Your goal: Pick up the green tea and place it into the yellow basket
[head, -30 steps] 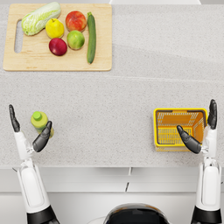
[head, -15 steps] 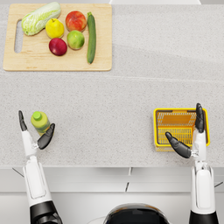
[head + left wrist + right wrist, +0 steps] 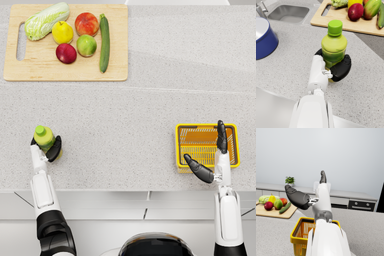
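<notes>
The green tea (image 3: 44, 137), a green bottle with a green cap, stands upright on the speckled counter at the front left. My left hand (image 3: 48, 150) wraps its lower half, and the left wrist view shows the dark fingers (image 3: 341, 68) closed against the bottle (image 3: 334, 47) from both sides. The yellow basket (image 3: 205, 128) sits at the front right with nothing visible in it. My right hand (image 3: 210, 160) hangs over the basket with fingers spread and nothing held. It also shows in the right wrist view, where the right hand (image 3: 306, 195) is raised above the basket (image 3: 297, 238).
A wooden cutting board (image 3: 15, 70) at the back left carries cabbage, fruit and a cucumber (image 3: 104, 42). A blue bowl (image 3: 263, 37) and a sink (image 3: 288, 13) lie beyond the bottle in the left wrist view. The counter's front edge runs on the near side of both hands.
My left hand has moved in on the bottle and its fingers have closed around it. My right hand has drifted left over the basket, still spread.
</notes>
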Controlling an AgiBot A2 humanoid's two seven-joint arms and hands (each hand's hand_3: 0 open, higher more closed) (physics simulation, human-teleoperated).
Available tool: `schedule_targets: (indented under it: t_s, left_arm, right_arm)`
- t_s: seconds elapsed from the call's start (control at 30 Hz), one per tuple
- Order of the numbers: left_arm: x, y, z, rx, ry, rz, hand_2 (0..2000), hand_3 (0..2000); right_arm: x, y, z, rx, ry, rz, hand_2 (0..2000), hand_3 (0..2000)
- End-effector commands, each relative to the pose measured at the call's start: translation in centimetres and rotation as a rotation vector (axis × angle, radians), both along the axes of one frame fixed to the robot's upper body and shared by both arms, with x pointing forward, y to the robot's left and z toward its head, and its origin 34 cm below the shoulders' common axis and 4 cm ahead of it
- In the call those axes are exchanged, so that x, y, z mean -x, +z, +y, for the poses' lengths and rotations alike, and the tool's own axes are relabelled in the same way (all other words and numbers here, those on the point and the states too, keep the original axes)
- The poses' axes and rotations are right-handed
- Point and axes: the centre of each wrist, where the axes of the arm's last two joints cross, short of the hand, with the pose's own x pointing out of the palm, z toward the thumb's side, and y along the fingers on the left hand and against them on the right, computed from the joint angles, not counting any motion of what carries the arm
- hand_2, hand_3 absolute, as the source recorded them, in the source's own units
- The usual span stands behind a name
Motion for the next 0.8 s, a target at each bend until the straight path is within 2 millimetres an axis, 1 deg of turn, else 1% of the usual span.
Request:
schedule_targets:
  t_s: [0.03, 0.1, 0.13, 0.2, 0.23, 0.3, 0.37, 0.43, 0.47, 0.57, 0.67, 0.73, 0.8]
  left_arm:
    - [-0.4, 2.4, -0.3, -0.037, -0.010, -0.106, 2000, 2000]
    - [0.4, 4.8, -1.1, -0.073, -0.051, -0.224, 2000, 2000]
    - [0.7, 6.9, -1.8, -0.102, -0.082, -0.309, 2000, 2000]
    - [1.1, 11.8, -3.8, -0.158, -0.161, -0.490, 2000, 2000]
    - [1.2, 13.5, -4.7, -0.176, -0.196, -0.550, 2000, 2000]
    - [1.6, 16.2, -6.8, -0.205, -0.276, -0.655, 2000, 2000]
    - [2.4, 18.9, -9.8, -0.228, -0.383, -0.765, 2000, 2000]
    - [3.1, 20.7, -12.9, -0.229, -0.491, -0.849, 2000, 2000]
    - [3.3, 21.3, -14.4, -0.222, -0.542, -0.879, 2000, 2000]
    - [3.9, 21.3, -18.8, -0.188, -0.691, -0.900, 2000, 2000]
    - [4.5, 20.8, -22.1, -0.156, -0.802, -0.897, 2000, 2000]
    - [4.4, 20.9, -23.4, -0.135, -0.834, -0.900, 2000, 2000]
    - [4.7, 20.9, -24.3, -0.128, -0.865, -0.902, 2000, 2000]
  right_arm:
    - [-0.1, 0.1, 0.3, -0.001, 0.011, -0.003, 0, 0]
    - [-0.1, -0.4, 0.4, -0.002, 0.015, 0.017, 0, 0]
    - [0.0, -0.7, 0.9, 0.001, 0.034, 0.028, 0, 0]
    - [0.0, -1.0, 2.7, 0.008, 0.102, 0.040, 0, 0]
    - [0.0, -1.1, 3.5, 0.009, 0.127, 0.044, 0, 0]
    - [-0.1, -1.4, 4.9, 0.010, 0.176, 0.056, 0, 0]
    - [-0.3, -1.2, 6.6, 0.003, 0.231, 0.050, 0, 0]
    - [-0.7, -0.8, 7.8, -0.011, 0.262, 0.039, 0, 0]
    - [-1.0, -0.4, 8.2, -0.021, 0.270, 0.027, 0, 0]
    - [-1.6, 0.2, 8.9, -0.039, 0.281, 0.012, 0, 0]
    - [-2.3, 0.5, 9.7, 0.064, 0.233, -0.022, 0, 0]
    - [-2.8, 0.5, 10.5, 0.109, 0.226, -0.026, 0, 0]
    - [-3.0, 0.4, 11.2, 0.134, 0.232, -0.029, 0, 0]
